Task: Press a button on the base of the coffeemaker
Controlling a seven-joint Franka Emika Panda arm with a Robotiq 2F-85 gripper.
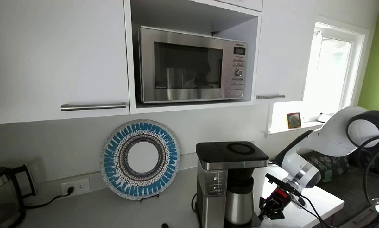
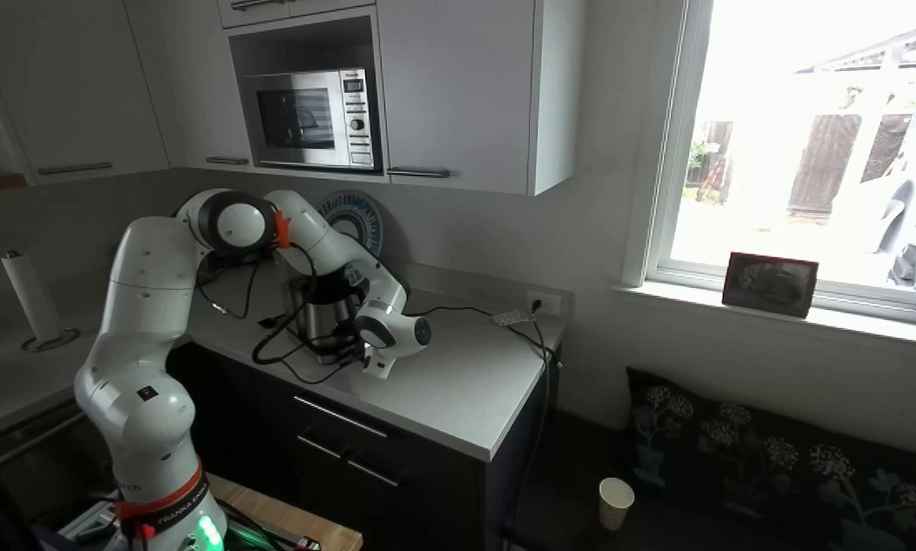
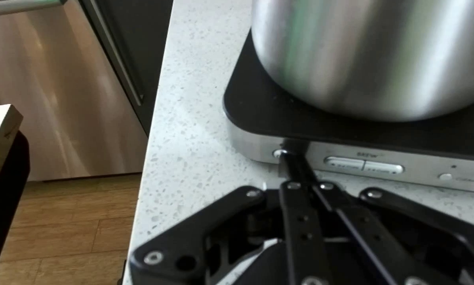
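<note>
The black and silver coffeemaker (image 1: 212, 207) stands on the counter with its steel carafe (image 1: 240, 202) in place. In an exterior view the coffeemaker (image 2: 324, 315) is partly hidden by my arm. In the wrist view the coffeemaker's silver base (image 3: 249, 143) shows a small round button (image 3: 277, 153), a long two-part BREW button (image 3: 363, 165) and another small round button (image 3: 445, 177). My gripper (image 3: 294, 156) is shut and empty. Its fingertips are at the base front, partly covering the left round button. I cannot tell whether they touch it. The gripper (image 1: 262, 217) also shows beside the base in an exterior view.
A steel microwave (image 1: 189, 63) sits in the cabinet above. A round blue plate (image 1: 140, 160) leans on the wall behind the counter. A glass kettle (image 1: 2, 196) stands at the far left. The counter edge (image 3: 149, 134) runs close by the base. Cables (image 2: 274, 356) hang along my arm.
</note>
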